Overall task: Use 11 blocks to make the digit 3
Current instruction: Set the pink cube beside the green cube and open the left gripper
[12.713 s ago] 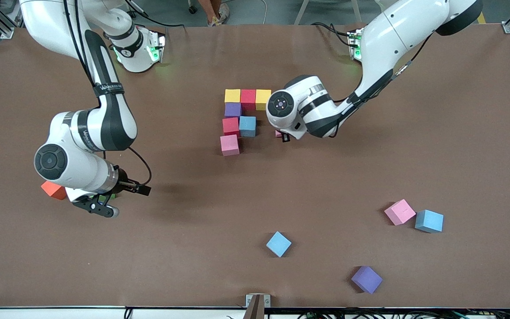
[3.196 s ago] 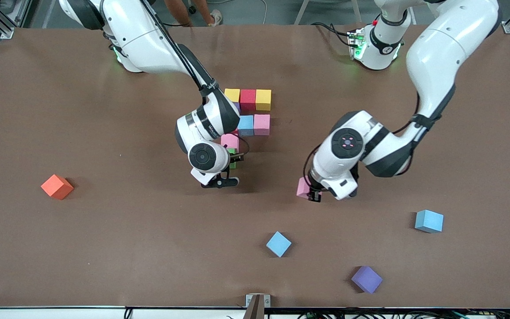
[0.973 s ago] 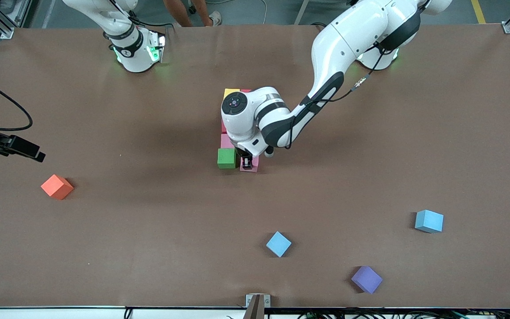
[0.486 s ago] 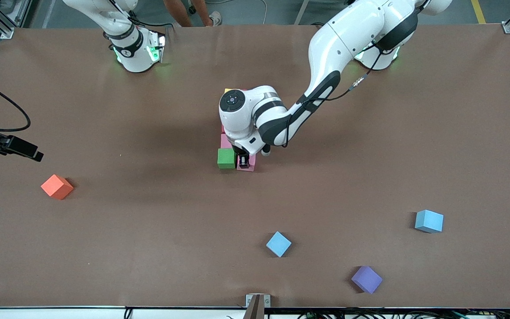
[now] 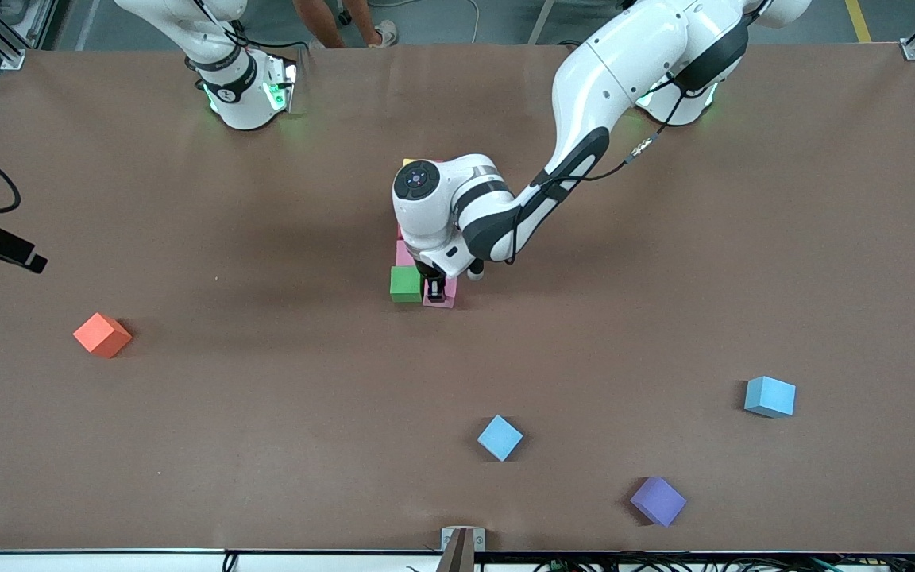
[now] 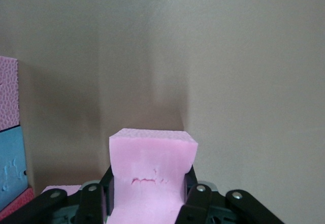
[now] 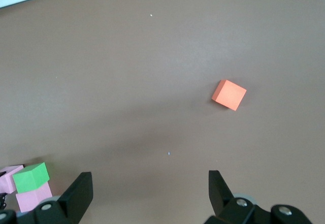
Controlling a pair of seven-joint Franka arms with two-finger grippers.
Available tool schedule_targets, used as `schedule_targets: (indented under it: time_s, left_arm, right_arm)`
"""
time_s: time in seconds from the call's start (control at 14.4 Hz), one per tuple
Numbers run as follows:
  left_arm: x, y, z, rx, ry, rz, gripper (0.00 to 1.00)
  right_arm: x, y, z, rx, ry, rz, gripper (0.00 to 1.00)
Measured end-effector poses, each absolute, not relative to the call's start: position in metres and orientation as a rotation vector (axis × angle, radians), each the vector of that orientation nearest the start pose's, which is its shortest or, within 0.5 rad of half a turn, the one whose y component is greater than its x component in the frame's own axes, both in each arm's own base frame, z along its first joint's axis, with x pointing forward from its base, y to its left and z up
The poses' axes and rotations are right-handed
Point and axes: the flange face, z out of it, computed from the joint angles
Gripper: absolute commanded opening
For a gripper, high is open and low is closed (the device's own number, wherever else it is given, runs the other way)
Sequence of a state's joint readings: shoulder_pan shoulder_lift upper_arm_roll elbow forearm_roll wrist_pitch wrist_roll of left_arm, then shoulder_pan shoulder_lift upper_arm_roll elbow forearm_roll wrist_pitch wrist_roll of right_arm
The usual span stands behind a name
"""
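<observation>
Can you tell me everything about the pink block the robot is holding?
The pink block is a small cube of matte, spongy-looking foam with a little tear on one face. The left gripper has its jaws shut on two opposite sides. It sits upright, low at the table, right beside the green block at the end of the figure nearest the front camera. Whether it touches the table or the green block cannot be told.

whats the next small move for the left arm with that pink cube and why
Probably open the left gripper and lift straight up: its fingers are shut on the pink cube, which looks already set down beside the green cube at the figure's near end.
</observation>
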State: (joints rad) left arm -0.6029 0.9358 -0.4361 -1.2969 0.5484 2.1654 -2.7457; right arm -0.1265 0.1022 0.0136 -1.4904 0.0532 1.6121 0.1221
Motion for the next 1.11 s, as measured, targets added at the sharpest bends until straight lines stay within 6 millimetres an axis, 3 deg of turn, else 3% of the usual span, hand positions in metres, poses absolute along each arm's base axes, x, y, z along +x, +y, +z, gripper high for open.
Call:
schedule_targets:
  time_s: [0.07,0.14,0.21,0.35,0.42,0.49,0.83,1.11]
  left_arm:
    - [0.463,-0.588,0.210,-2.269,-2.252,-0.152,0.11]
    - [0.462,-0.588,0.210,-2.271,-2.253,-0.150,0.24]
    - [0.463,-0.588,0.210,-2.272,-2.255,-0.150,0.48]
    - [0.465,-0.587,0.209,-2.273,-2.262,-0.155,0.76]
    - [0.466,-0.587,0.209,-2.273,-2.264,-0.157,0.95]
    - [0.467,-0.586,0.209,-2.272,-2.266,-0.159,1.00]
    - [0.469,-0.587,0.214,-2.270,-2.266,-0.167,1.00]
    - [0.464,-0.591,0.237,-2.311,-2.214,-0.189,1.00]
  right_arm:
    - [0.582,-0.062,0.608,-3.068,0.366,-0.025,1.00]
    - [0.579,-0.063,0.607,-3.077,0.365,-0.019,1.00]
    - [0.578,-0.063,0.606,-3.087,0.359,-0.014,1.00]
    - [0.578,-0.063,0.604,-3.093,0.351,-0.011,1.00]
    - [0.579,-0.061,0.604,-3.095,0.342,-0.017,1.00]
    - [0.580,-0.059,0.605,-3.099,0.333,-0.027,1.00]
    - [0.585,-0.054,0.609,-3.102,0.313,-0.102,1.00]
    - [0.588,-0.046,0.610,-3.103,0.285,-0.135,1.00]
